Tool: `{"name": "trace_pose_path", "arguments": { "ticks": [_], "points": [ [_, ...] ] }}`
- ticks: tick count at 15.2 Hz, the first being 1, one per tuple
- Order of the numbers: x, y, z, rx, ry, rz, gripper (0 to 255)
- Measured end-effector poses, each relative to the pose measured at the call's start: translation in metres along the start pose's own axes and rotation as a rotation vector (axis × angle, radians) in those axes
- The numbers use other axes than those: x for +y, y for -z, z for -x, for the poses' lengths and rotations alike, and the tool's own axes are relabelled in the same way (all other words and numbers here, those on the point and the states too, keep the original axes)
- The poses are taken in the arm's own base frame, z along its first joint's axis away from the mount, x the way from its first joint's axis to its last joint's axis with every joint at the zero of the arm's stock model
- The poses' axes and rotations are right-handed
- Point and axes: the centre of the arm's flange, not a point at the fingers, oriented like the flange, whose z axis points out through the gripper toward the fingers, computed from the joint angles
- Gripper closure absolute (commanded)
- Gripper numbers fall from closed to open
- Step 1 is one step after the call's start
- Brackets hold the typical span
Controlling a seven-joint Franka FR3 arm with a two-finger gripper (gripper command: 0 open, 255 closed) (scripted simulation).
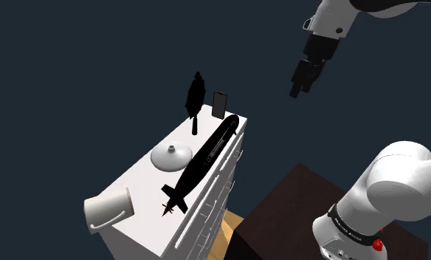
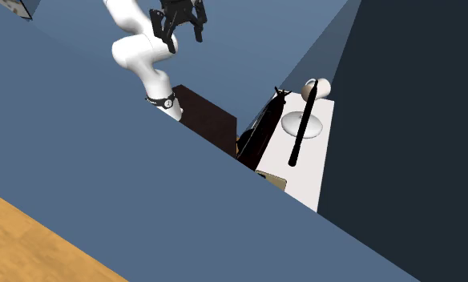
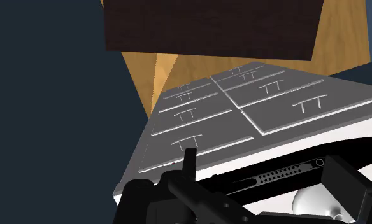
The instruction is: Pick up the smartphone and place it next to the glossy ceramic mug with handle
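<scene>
My jaws are open and hold nothing. They hang high in the air, off to one side of the white counter (image 1: 142,185), because I have not gone down for anything yet. The smartphone (image 1: 220,103) stands up on its end at the far end of the counter top, just beside a tall black figure (image 1: 195,94). It stands so straight that I think a bump could tip it, so I should come down from above and pinch its thin sides. The mug (image 1: 109,208) is white and lies on its side at the other end, well apart from the smartphone. Between them lie a long black toy shaped like a submarine (image 1: 207,156) and a low white dome (image 1: 171,155), so I will have to carry the smartphone over both. The bare spot by the mug looks small. The counter has drawers (image 3: 197,114) on its front. The floor (image 3: 143,70) is orange wood, the walls (image 1: 66,66) are dark blue, and my arm (image 1: 398,185) sits on a dark brown box (image 1: 291,203).
</scene>
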Motion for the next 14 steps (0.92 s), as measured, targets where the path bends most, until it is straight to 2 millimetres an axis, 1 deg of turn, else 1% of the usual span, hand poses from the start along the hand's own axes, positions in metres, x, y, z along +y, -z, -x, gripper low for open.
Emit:
{"name": "trace_pose_path", "arguments": {
  "ticks": [1,3,4,8,10,11,12,14],
  "points": [
    [0.0,0.0,0.0,0.0,0.0,0.0,0],
    [0.006,-0.006,-0.013,0.005,0.009,0.002,0],
    [0.008,-0.008,-0.024,0.009,0.015,0.003,0],
    [0.023,-0.031,-0.065,0.025,0.044,0.008,0],
    [0.025,-0.041,-0.088,0.033,0.058,0.01,0],
    [0.027,-0.043,-0.099,0.038,0.066,0.011,0],
    [0.029,-0.049,-0.112,0.042,0.073,0.013,0],
    [0.035,-0.062,-0.132,0.052,0.088,0.015,0]
  ]
}}
